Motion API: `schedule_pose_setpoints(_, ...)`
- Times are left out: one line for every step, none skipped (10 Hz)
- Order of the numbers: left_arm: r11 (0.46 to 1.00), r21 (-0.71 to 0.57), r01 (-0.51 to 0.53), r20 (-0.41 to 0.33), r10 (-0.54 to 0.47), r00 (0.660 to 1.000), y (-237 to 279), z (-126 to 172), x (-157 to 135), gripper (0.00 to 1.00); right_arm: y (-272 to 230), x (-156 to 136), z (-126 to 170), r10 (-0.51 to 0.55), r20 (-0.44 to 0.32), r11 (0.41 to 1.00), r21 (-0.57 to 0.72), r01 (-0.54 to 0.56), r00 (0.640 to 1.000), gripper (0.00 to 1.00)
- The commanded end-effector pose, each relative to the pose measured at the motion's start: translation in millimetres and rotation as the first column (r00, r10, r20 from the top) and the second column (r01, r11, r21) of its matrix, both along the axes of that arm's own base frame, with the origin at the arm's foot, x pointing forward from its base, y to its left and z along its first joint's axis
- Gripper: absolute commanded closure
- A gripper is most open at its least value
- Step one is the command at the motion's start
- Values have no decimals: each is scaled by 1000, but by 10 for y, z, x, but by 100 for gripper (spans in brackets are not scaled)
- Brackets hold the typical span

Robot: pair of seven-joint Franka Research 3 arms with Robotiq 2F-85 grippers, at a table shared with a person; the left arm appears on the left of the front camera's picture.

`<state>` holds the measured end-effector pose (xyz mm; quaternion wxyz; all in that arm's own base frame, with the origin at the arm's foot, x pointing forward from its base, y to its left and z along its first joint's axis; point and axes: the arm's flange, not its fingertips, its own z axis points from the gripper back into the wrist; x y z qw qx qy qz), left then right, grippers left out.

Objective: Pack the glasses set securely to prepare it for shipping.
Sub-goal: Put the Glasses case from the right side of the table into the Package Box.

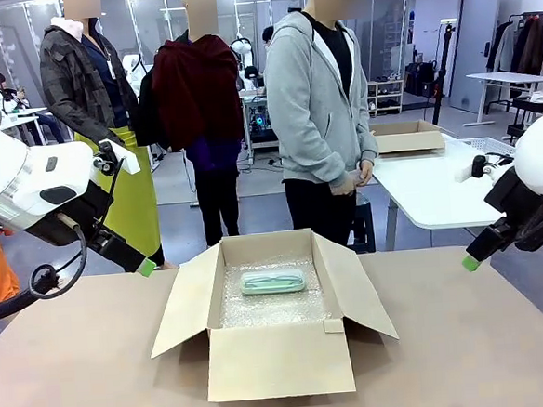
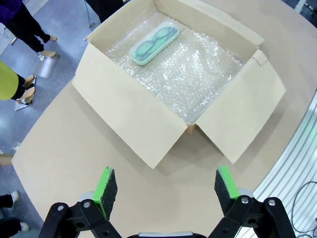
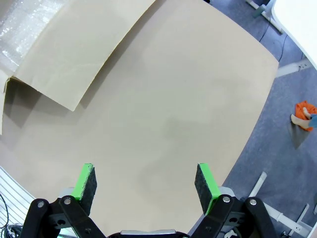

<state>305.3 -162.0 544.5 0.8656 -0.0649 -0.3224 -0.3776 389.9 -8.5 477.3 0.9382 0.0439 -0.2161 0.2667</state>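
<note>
Since the mint green case (image 1: 272, 281) looks like a light, stiff, smooth shell, oblong, round-cornered and translucent, I judge it slippery and would pinch it across its narrow width at mid-length. It lies flat on the bubble wrap (image 1: 260, 311) inside the open cardboard box (image 1: 281, 361), close to the box's far wall. My left fingers (image 2: 106, 191) and right fingers (image 3: 204, 184) stand fully apart, holding nothing, above the surface (image 1: 469, 357).

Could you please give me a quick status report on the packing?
Left gripper open, empty. Right gripper open, empty. Mint case on bubble wrap in open box. Person at far side, clear of box.
</note>
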Motion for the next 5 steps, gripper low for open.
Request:
schedule_pose_setpoints(1000,4,0,6,0,1000,15,10,-1,0,2,2,15,3,-8,1000,0,-3,1000,0)
schedule_pose_setpoints(1000,4,0,6,0,1000,15,10,-1,0,2,2,15,3,-8,1000,0,-3,1000,0)
schedule_pose_setpoints(1000,4,0,6,0,1000,15,10,-1,0,2,2,15,3,-8,1000,0,-3,1000,0)
schedule_pose_setpoints(1000,4,0,6,0,1000,15,10,-1,0,2,2,15,3,-8,1000,0,-3,1000,0)
schedule_pose_setpoints(1000,4,0,6,0,1000,15,10,-1,0,2,2,15,3,-8,1000,0,-3,1000,0)
